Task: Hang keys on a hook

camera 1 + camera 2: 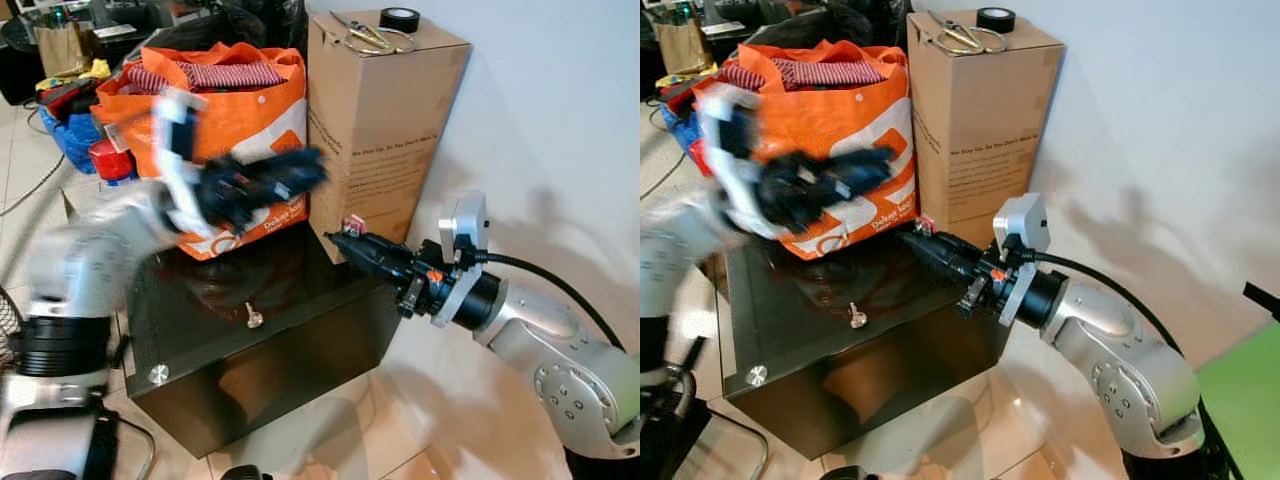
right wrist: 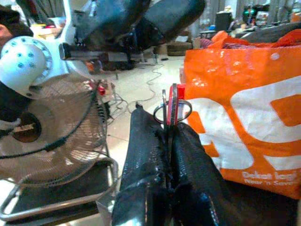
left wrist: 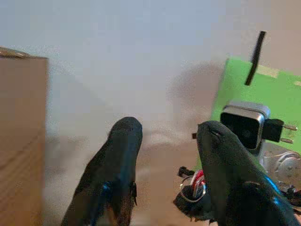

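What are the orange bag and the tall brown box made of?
The orange bag looks like woven plastic: slightly shiny, creased, printed in white. The tall brown box looks like matte cardboard, with a plain brown face, folded edges and black print.

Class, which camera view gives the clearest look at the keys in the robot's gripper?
The right wrist view: the keys, with their ring and red tag, stand sharp between the shut fingers of the right gripper. Both eye views show a small red speck at the fingertips; the left wrist view shows the ring partly hidden.

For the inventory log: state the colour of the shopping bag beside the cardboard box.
Orange with white markings; right wrist view shows it best.
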Controlling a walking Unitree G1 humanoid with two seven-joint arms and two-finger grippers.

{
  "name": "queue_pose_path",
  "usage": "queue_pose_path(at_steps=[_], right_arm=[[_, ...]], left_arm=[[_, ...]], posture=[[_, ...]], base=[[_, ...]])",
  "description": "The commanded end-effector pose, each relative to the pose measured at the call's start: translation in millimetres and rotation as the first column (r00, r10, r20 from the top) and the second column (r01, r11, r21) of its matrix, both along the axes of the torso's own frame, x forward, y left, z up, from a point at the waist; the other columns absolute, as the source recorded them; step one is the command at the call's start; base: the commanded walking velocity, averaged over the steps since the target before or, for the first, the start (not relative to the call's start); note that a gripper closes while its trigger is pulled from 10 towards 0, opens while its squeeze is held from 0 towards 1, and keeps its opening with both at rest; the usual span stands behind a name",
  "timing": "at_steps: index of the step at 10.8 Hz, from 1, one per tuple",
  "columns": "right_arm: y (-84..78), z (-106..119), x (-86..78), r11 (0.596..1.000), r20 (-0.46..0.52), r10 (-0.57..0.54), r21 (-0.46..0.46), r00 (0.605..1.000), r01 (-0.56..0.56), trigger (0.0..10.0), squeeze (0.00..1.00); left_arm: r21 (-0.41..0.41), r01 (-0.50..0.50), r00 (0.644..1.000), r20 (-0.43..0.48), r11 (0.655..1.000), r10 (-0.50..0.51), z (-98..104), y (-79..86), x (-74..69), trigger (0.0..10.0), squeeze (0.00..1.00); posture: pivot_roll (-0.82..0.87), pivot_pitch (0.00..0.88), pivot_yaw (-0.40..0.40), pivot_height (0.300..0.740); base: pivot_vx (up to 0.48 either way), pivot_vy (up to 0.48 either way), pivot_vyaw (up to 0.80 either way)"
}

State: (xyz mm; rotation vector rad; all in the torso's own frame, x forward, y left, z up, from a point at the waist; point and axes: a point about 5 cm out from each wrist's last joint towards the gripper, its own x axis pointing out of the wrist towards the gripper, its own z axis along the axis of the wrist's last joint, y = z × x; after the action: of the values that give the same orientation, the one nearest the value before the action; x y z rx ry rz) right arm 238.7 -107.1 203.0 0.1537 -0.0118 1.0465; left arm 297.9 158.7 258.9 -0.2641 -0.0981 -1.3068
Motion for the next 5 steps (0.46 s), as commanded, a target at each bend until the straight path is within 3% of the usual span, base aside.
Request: queue_pose_path(at_steps=[1, 2, 3, 4, 5], right_arm=[[-4.0, -2.6, 6.0, 0.997, -0.009, -0.052, -0.051, 0.999, 0.052, 0.0, 0.00], [-7.9, -8.1, 10.9, 0.989, -0.029, -0.099, -0.117, 0.995, 0.095, 0.0, 0.00], [-16.1, -38.7, 12.6, 0.883, -0.019, -0.114, -0.461, 0.993, 0.093, 0.0, 0.00], [-24.7, -55.6, 9.2, 0.802, -0.046, -0.118, -0.593, 0.992, 0.068, 0.0, 0.00], [-30.8, -60.0, 8.0, 0.775, -0.081, -0.151, -0.629, 0.985, 0.067, 0.0, 0.00]], left_arm=[[0.043, -0.067, 0.998, 0.014, 0.997, 0.066, -3.5, 8.9, 1.1, 10.0, 1.00], [0.089, -0.109, 0.994, 0.014, 0.990, 0.108, -11.6, 13.0, 0.8, 10.0, 1.00], [0.144, -0.120, 0.993, 0.002, 0.982, 0.121, -24.9, 13.4, -4.7, 10.0, 1.00], [0.163, -0.117, 0.993, -0.013, 0.980, 0.120, -31.9, 12.1, -10.1, 10.0, 1.00], [0.219, -0.126, 0.991, -0.025, 0.968, 0.134, -42.9, 14.1, -15.9, 10.0, 1.00]], posture=[[-0.06, 0.000, -0.025, 0.740], [-0.06, 0.000, -0.028, 0.740], [-0.06, 0.000, -0.030, 0.740], [-0.06, 0.000, -0.038, 0.740], [-0.06, 0.000, -0.038, 0.740]], base=[[0.000, 0.000, 0.00], [0.000, 0.000, 0.00], [0.000, 0.000, 0.00], [0.000, 0.000, 0.00], [0.000, 0.000, 0.00]])
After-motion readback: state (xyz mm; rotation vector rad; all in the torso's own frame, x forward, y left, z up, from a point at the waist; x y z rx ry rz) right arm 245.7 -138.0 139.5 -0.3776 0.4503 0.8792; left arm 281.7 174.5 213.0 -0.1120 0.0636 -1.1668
